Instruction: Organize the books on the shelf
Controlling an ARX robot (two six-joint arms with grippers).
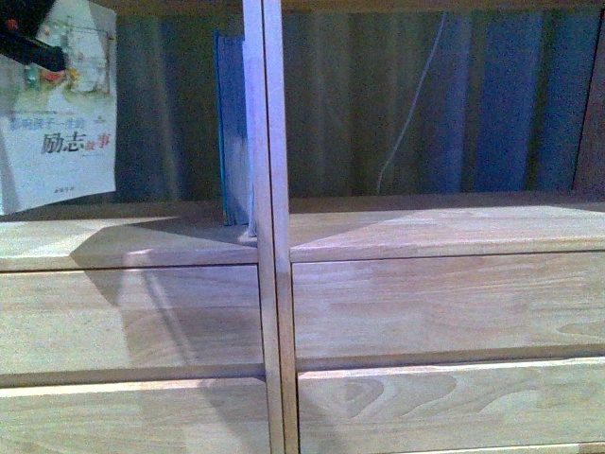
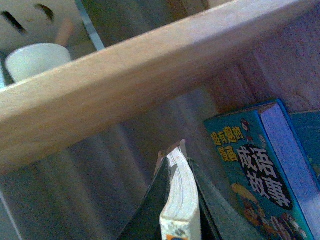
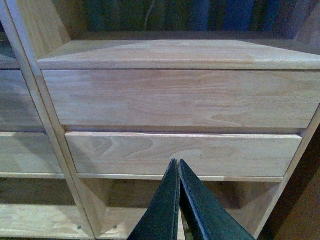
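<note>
Left claw (image 2: 177, 167) clamped on white paperback (image 1: 61, 123), held off shelf (image 1: 425, 236) board, well left of centre divider (image 1: 267, 236), not yet set down. Teal book (image 1: 232, 132) upright, touching divider's left face: you can count that one done. Right claw (image 3: 177, 165) pinched closed, empty, facing drawer fronts (image 3: 180, 97) right of divider. You still need paperback stood beside teal book. Paperback cover reads 励志, then 事; teal cover reads 成语故事, yellow line above unclear

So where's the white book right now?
The white book is upper left in the front view, held by the left gripper at the left cubby, left of the teal book.
</note>
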